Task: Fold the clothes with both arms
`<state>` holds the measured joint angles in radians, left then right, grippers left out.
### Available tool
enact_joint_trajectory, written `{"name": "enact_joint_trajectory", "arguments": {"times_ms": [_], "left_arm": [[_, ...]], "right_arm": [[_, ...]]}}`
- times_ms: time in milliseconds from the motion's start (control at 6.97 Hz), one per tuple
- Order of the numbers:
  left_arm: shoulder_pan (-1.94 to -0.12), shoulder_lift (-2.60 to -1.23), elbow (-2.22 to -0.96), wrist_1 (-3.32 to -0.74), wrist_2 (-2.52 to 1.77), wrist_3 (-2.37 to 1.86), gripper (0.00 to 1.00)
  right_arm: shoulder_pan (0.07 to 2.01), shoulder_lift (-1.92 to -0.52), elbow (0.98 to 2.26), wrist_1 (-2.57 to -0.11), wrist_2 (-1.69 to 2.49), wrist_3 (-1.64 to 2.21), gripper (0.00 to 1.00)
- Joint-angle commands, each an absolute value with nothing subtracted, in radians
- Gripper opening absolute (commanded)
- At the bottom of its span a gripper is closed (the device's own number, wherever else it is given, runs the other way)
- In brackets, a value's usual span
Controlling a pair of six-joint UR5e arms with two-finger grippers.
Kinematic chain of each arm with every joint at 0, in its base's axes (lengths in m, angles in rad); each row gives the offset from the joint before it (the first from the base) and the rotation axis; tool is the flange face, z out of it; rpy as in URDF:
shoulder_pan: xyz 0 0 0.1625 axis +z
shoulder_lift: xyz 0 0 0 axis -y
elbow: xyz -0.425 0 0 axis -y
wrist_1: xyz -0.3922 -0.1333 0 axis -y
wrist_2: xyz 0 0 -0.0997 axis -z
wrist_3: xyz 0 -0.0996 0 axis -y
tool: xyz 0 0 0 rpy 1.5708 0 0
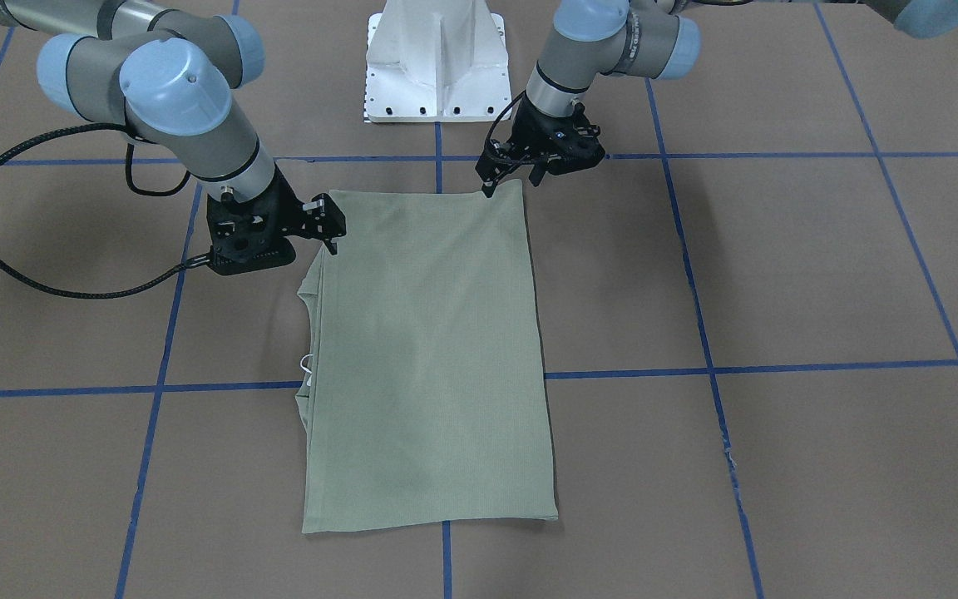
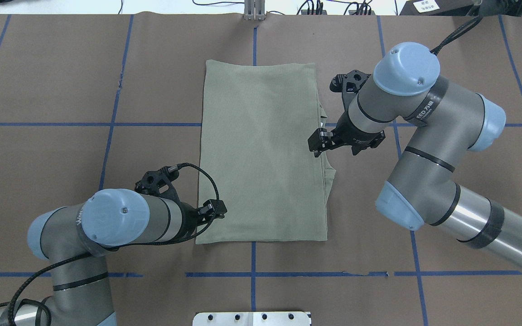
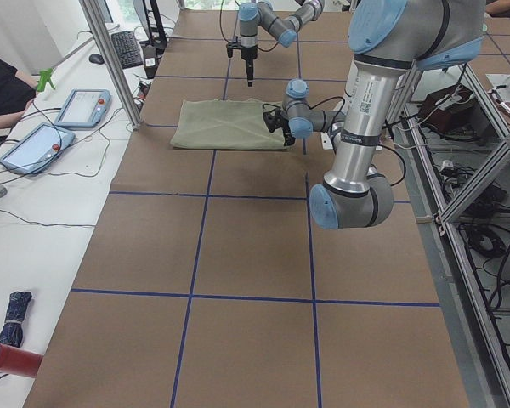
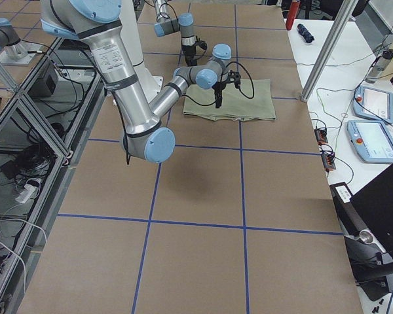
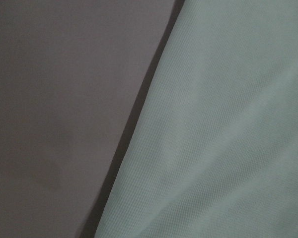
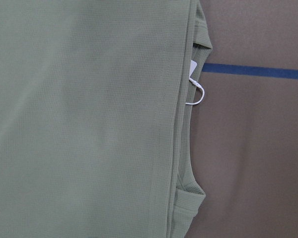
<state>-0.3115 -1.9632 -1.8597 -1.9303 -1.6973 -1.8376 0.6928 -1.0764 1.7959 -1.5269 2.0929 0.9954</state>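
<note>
While the shirt (image 2: 261,154) lies flat on the table (image 2: 61,158), folded to a long strip, its long axis runs straight away from my base, between my two grippers. From my left gripper (image 2: 212,209) the cloth lies just to the right and below. That gripper sits low by the near left corner, and its wrist camera shows only the long edge of the knit against the table, close up. From my right gripper (image 2: 317,145) the shirt lies to the left and further below. This one hangs higher, over the right long edge, where the stacked layers bulge out and a white tag (image 6: 192,67) with its loop peeks from between them.

Both grippers stand wide open. No cloth is raised, so I judge that neither has hold of anything.

I take the coming fold to be across the long axis, near hem carried to the far end. For that my left gripper is nearer its corner. My right would first need to drop to the near right corner.
</note>
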Motion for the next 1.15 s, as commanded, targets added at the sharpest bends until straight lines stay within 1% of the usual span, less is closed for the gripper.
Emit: {"name": "enact_joint_trajectory", "arguments": {"times_ms": [0, 143, 430, 717, 1004], "left_arm": [[-0.305, -1.96, -1.842, -1.93, -1.695, -1.841, 0.99], [-0.298, -1.962, -1.844, -1.928, -1.695, -1.842, 0.97], [-0.296, -1.963, -1.844, -1.925, -1.695, -1.842, 0.8], [-0.296, -1.962, -1.839, -1.925, -1.695, -1.844, 0.67], [-0.292, -1.962, -1.838, -1.925, -1.695, -1.844, 0.67]], "right_arm": [[0.69, -1.077, 1.793, -1.526, 2.092, 0.996, 1.0], [0.69, -1.075, 1.79, -1.526, 2.092, 0.996, 1.0], [0.69, -1.077, 1.79, -1.526, 2.092, 0.996, 1.0], [0.69, -1.077, 1.789, -1.526, 2.092, 0.996, 1.0], [0.69, -1.077, 1.789, -1.526, 2.092, 0.996, 1.0]]}}
